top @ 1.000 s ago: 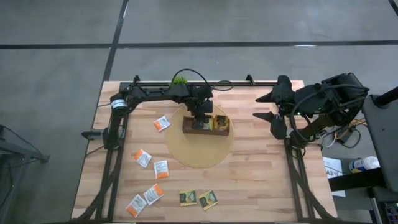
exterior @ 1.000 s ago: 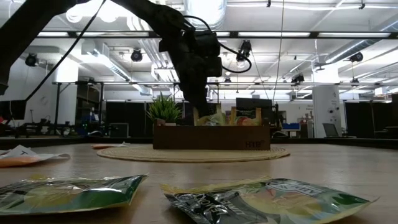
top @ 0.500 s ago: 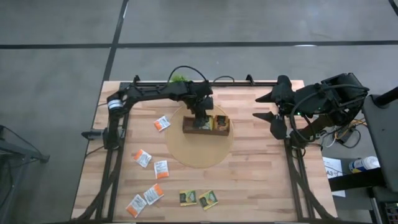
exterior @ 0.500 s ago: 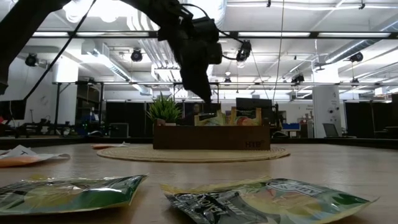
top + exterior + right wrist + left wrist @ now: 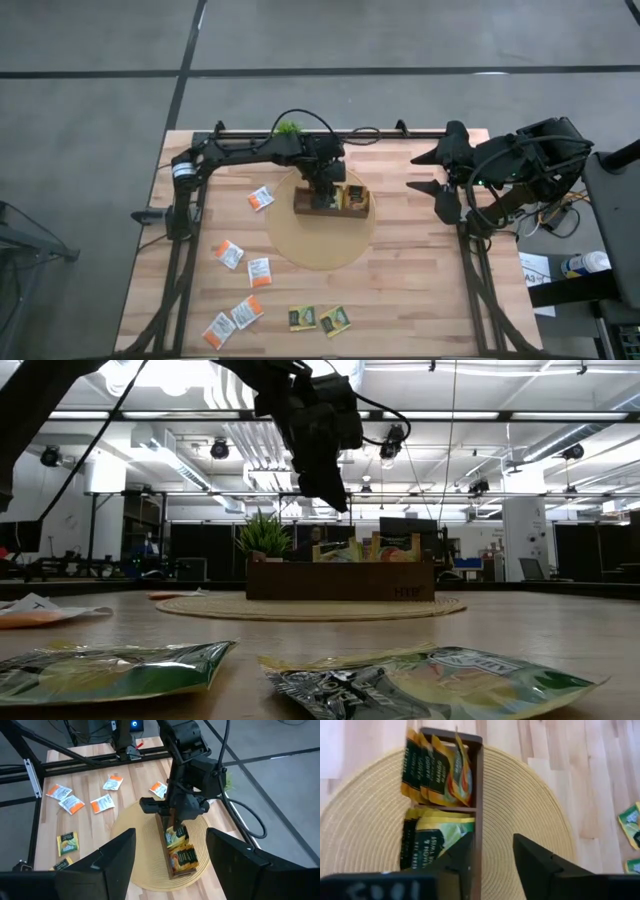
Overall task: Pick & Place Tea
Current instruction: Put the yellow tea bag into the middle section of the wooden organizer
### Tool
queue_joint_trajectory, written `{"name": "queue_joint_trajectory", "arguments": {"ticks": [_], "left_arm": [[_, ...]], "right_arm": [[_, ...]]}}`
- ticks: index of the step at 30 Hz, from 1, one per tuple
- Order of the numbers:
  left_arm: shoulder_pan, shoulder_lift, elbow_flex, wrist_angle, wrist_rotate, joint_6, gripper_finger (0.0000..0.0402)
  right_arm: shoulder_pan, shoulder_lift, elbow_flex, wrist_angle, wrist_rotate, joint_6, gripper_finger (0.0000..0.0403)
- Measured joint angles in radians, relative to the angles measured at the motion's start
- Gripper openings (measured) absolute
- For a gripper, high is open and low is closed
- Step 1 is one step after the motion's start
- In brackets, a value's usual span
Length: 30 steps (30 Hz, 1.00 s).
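**Left arm over tray, nothing held**

Tray [image 5: 331,209] sits mid-mat [image 5: 320,240] w/ green-yellow sachets [image 5: 437,770] filed inside. Left gripper [image 5: 492,852] hovers above, fingers parted, empty. Right gripper [image 5: 167,862] waits wide open (far right). Loose orange sachets [image 5: 230,253] lie near-left: lift clear before swinging over.

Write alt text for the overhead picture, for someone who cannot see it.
Seen from above, the left gripper hangs over a brown tray of tea packets on a round woven mat. More tea packets lie scattered across the wooden table. The right gripper waits, open, at the table's right side.
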Motion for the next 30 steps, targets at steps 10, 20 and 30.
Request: {"name": "queue_joint_trajectory", "arguments": {"ticks": [10,20,30], "left_arm": [[-0.001,0.000,-0.053,0.067,0.034,-0.007,0.0043],[-0.002,0.002,-0.131,0.139,0.027,-0.011,0.0001],[-0.002,0.002,-0.181,0.176,-0.005,0.004,0.0000]], "right_arm": [[0.000,0.000,0.000,0.000,0.000,0.003,0.0237],[0.000,0.000,-0.007,0.000,0.000,0.003,0.0237],[0.000,0.000,-0.037,0.000,0.000,0.000,0.0237]]}}
